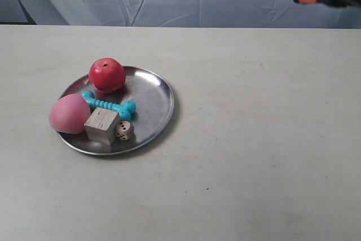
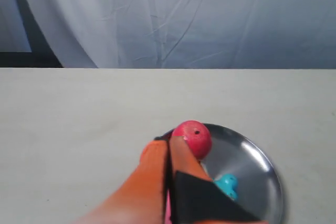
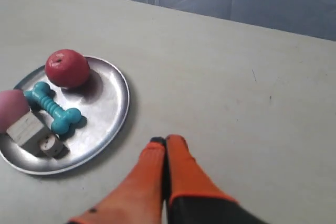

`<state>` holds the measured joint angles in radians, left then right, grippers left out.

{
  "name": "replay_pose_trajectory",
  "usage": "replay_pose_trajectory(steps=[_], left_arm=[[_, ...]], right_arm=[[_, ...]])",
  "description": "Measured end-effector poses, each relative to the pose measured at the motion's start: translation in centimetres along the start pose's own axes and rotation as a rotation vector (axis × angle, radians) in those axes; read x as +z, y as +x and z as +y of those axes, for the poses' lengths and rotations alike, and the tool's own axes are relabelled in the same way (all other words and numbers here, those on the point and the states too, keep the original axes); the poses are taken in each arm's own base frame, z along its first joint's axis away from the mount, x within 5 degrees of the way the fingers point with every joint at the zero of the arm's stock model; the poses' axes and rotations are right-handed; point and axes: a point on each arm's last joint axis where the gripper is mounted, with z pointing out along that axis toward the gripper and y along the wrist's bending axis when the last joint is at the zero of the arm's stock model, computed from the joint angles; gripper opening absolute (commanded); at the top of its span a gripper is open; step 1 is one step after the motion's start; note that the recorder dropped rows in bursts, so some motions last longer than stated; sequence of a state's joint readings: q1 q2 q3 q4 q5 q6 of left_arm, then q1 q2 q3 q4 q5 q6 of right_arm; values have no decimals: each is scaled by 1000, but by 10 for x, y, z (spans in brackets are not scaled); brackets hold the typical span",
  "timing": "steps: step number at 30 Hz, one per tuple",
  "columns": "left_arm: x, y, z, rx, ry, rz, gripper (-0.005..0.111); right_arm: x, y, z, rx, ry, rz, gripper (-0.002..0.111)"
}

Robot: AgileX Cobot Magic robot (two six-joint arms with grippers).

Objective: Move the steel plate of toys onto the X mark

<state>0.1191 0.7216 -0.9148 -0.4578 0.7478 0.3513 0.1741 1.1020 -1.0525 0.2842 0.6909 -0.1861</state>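
Loose toys (image 1: 107, 105) could be rolled off the steel plate (image 1: 153, 99), sat on the desk (image 1: 259, 139) toward the exterior view's left, if jerked or tilted: die (image 1: 124, 130) at near rim first, then apple (image 1: 106, 74) at far rim; left hand (image 2: 168, 142) and right hand (image 3: 165, 141) are seen clenched, empty, off the plate; X mark not found.

The round shiny steel plate (image 3: 113, 98) lies on the off-white surface (image 3: 236, 93), carrying a red apple-like ball (image 3: 66, 68), turquoise plastic bone (image 3: 53, 107), fuzzy pink ball (image 3: 11, 109), pale wooden cube (image 3: 26, 128) and dotted wooden die (image 3: 51, 144). The orange end effector (image 3: 165, 142), fingers pressed together, is well above the plate's level, not touching it.
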Motion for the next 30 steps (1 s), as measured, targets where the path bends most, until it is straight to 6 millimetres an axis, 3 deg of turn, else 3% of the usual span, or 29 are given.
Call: replay_pose_trajectory(steps=[6,10,19,30], left_arm=[[-28,34,-17,83,83,-46,0],[-41,52,-23,91,136,-82,0],[-51,78,-35,57,273,50,0],[-53,84,-37,69,296,119,0]], right_arm=[[-36,67,4,-5,-2,-34,0],[-58,95,11,27,-47,-87,0],[-94,111,26,90,-164,-204,0],[-100,113,27,89,-174,-231,0]])
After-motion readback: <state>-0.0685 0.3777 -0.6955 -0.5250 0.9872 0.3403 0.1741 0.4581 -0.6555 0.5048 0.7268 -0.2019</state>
